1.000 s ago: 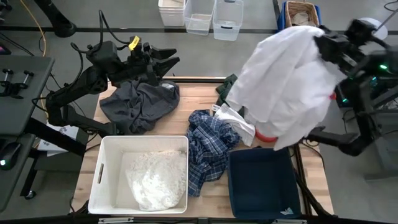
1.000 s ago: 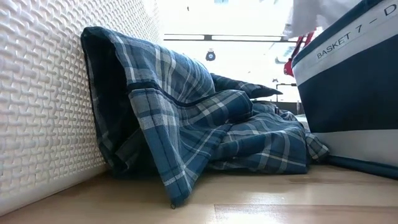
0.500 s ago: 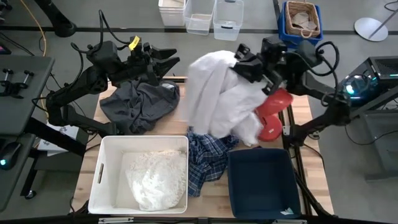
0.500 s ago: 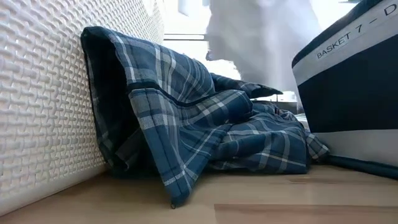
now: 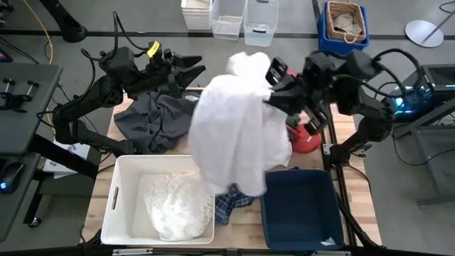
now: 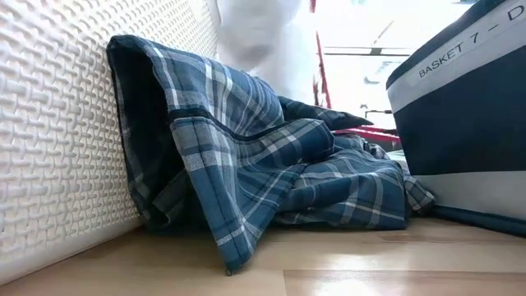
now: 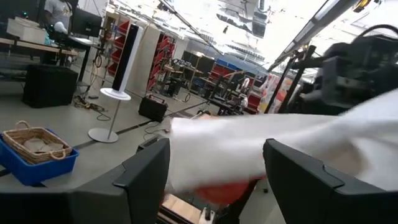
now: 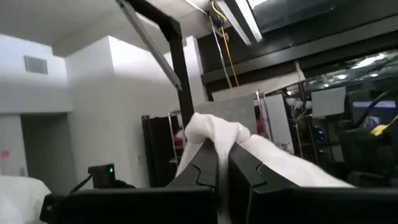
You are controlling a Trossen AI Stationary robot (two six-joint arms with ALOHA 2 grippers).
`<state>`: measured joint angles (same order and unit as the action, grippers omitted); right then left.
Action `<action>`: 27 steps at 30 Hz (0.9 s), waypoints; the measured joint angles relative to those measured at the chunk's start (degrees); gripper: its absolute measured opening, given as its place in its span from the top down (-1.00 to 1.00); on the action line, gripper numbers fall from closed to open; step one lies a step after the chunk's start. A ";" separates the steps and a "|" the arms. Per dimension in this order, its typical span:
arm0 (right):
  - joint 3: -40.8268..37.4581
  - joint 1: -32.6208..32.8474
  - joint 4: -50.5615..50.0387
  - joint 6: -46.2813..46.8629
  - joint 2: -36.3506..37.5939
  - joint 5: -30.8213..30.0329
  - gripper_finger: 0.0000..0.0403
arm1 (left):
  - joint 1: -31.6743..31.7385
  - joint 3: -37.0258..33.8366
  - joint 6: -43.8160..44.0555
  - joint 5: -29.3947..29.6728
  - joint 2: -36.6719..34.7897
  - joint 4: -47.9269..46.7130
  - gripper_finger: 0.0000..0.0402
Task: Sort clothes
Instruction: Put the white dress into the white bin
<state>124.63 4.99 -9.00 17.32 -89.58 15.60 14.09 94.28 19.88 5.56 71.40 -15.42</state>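
A large white garment (image 5: pixel 234 135) hangs over the middle of the table from my right gripper (image 5: pixel 272 80), which is shut on it. It covers most of the blue-and-white plaid shirt (image 6: pixel 271 164), which lies on the table and leans against the white bin's wall (image 6: pixel 57 123). A dark grey garment (image 5: pixel 153 117) lies crumpled at the far left. Above its far edge my left gripper (image 5: pixel 193 67) stands open and holds nothing. More white clothes (image 5: pixel 178 206) lie in the white bin (image 5: pixel 124 171). My right gripper pinches a bunched-up part of the white garment (image 8: pixel 214 132) between its two fingers, and the bunch sticks out past the fingertips. The fingers lie about level and point toward the table's left. The cloth hangs slack below them, in several layers.
A navy bin (image 5: pixel 298 210) stands at the near right, beside the white bin. A red desk lamp (image 5: pixel 306 139) sits at the right edge under my right arm. Clear plastic boxes (image 5: pixel 242 18) and a blue basket (image 5: pixel 345 25) stand on the floor beyond the table.
My right gripper has swung from beyond the table's right edge toward the left, to over the table's middle, staying shut on the white garment. The garment has come along, swinging, and now hangs over the plaid shirt and the white bin's right corner.
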 joint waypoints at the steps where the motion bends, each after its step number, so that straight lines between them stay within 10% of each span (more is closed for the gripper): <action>1: 0.54 1.12 -1.36 -1.14 0.00 -1.31 1.00 | 0.00 0.00 0.00 0.00 0.00 0.00 -0.23; 16: 1.59 7.98 -6.14 -5.81 -0.15 -9.33 1.00 | 0.02 0.00 5.60 -0.80 0.00 -0.18 -0.23; 27: 1.60 6.08 1.20 -7.75 -8.26 -11.16 1.00 | -0.45 -0.04 6.54 -17.33 -1.29 -4.64 -0.23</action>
<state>126.23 11.07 -7.79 9.57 -97.84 4.44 13.64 94.24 26.41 -11.77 70.10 -20.06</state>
